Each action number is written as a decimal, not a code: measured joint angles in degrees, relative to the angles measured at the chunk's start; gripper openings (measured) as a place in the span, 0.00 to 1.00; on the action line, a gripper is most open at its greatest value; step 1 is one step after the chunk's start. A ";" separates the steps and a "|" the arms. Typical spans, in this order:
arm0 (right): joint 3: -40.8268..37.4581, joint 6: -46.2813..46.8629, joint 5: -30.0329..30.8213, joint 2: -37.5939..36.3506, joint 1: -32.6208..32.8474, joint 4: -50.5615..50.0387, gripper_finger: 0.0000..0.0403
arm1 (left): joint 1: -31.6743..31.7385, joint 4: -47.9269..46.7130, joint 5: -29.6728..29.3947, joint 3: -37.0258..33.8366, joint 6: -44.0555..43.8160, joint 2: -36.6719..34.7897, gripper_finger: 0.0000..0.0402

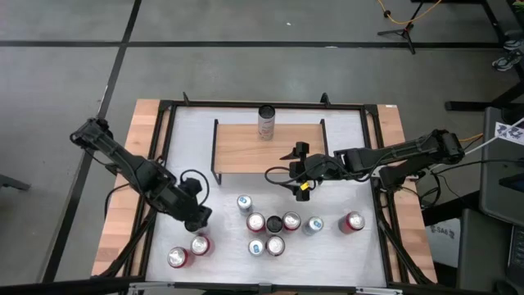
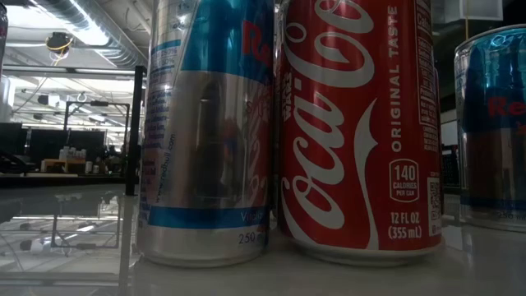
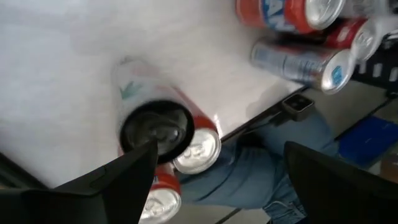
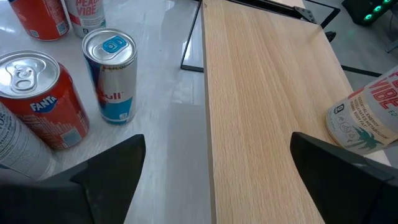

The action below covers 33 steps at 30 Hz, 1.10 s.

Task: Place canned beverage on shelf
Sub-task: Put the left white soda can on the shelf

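Right gripper (image 1: 300, 174): at the front right part of the shelf (image 1: 246, 152), above its front edge; fingers spread wide, nothing between them in the right wrist view.
Left gripper (image 1: 196, 215): well above the front left of the table (image 1: 188, 123), fingers wide apart, empty; hovers above the two cans at front left.
Shelf state: one pale can (image 1: 266, 123) stands upright on the plank at the back edge, near the middle. Rest of the plank bare.
Progress (judgement): one can placed; most of the job is left, since the shelf has room for several more.
Cans remaining: cluster in front of the shelf, a blue-and-silver can (image 1: 244, 203), red cans (image 1: 256, 222), a further red can (image 1: 353, 221) to the right, and two red-topped cans (image 1: 190, 251) at front left.
Can vs. right gripper: nearest loose cans sit just in front of and below it, near but not touching; the wrist view shows a Fanta can (image 4: 38, 99) and a slim blue can (image 4: 113, 76) beside the shelf edge.
Can vs. left gripper: a dark-topped can (image 3: 155, 127) lies directly under it, between the finger lines, not yet gripped.
Low view: blocked by a slim can and a Coca-Cola can (image 2: 357, 123) standing side by side.
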 joint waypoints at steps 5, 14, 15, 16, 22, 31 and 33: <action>0.00 -0.02 0.01 0.00 0.00 -0.01 0.97 | -1.23 -9.03 2.87 5.72 -0.77 5.13 0.85; 0.00 -0.04 0.01 0.00 0.00 -0.01 0.97 | -2.67 -13.06 0.12 8.65 -0.85 10.09 0.85; 0.00 -0.04 0.01 0.00 0.00 -0.01 0.97 | -2.79 -13.26 0.14 8.63 -0.83 10.53 0.85; 0.00 -0.04 0.01 0.00 0.00 -0.01 0.97 | -2.91 -13.36 0.14 8.63 -0.83 10.98 0.85; 0.00 -0.04 0.01 0.02 0.00 -0.01 0.97 | -3.45 -13.57 0.05 8.61 -0.83 12.66 0.85; -0.02 -0.04 -0.01 0.02 0.00 -0.01 0.97 | -3.82 -15.02 -1.86 8.39 -0.81 15.17 0.85; -0.02 -0.04 -0.01 0.02 0.00 -0.02 0.97 | -4.06 -15.17 -1.85 8.39 -0.81 15.88 0.85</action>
